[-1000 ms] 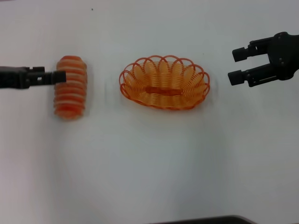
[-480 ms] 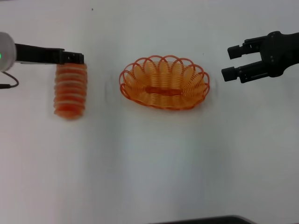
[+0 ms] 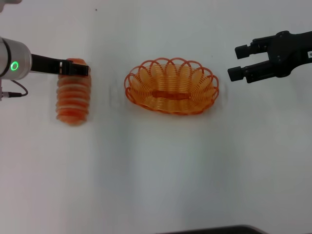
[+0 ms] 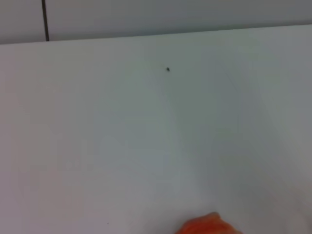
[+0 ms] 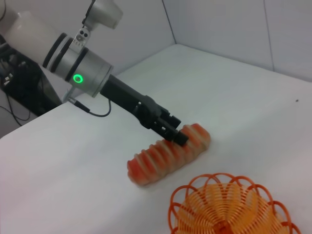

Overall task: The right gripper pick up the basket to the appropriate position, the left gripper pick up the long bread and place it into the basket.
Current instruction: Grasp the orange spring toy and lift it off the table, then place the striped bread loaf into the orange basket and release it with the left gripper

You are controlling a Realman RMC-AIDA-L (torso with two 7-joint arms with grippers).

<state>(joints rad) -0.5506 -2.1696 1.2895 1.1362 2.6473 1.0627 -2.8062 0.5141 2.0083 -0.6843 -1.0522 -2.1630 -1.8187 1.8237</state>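
**Left claw repositioned at far end of loaf**

Over 1 s the left gripper (image 3: 75,68) shifted from mid-loaf to the long bread (image 3: 73,92)'s far end; fingers wide open. Right gripper (image 3: 241,62) crept nearer, jaws wide. Basket (image 3: 171,86) unmoved, mid-table. Neither grasp made.

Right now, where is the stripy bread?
In the head view the long bread lies on the white table at the robot's left, apart from the basket in the middle, with the left gripper at its far end.
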